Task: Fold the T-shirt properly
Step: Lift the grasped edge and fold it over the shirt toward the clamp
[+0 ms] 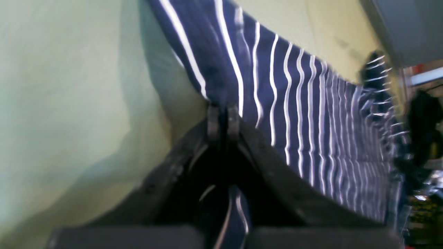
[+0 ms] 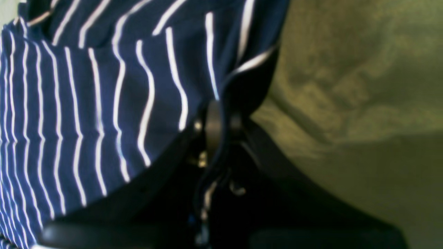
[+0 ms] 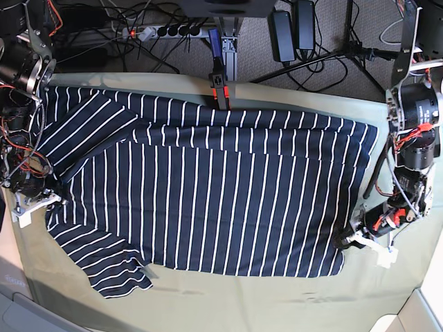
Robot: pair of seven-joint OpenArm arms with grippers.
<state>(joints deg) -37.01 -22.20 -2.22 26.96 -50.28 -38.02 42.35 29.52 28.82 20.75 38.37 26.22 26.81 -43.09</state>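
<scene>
The T-shirt [image 3: 208,194], dark navy with thin white stripes, lies spread across the table with its far edge folded over. In the base view my left gripper [image 3: 344,240] sits at the shirt's near right corner. The left wrist view shows that gripper [image 1: 223,121] shut, with striped fabric [image 1: 294,103] pinched between its fingers. My right gripper [image 3: 50,202] is at the shirt's left edge beside a sleeve [image 3: 114,273]. In the right wrist view it [image 2: 221,124] is shut on a fold of the shirt [image 2: 86,103].
A pale green cloth [image 3: 277,297] covers the table under the shirt. An orange and black clamp [image 3: 220,86] stands at the table's far edge. Cables, adapters and a power strip [image 3: 166,31] lie on the floor beyond.
</scene>
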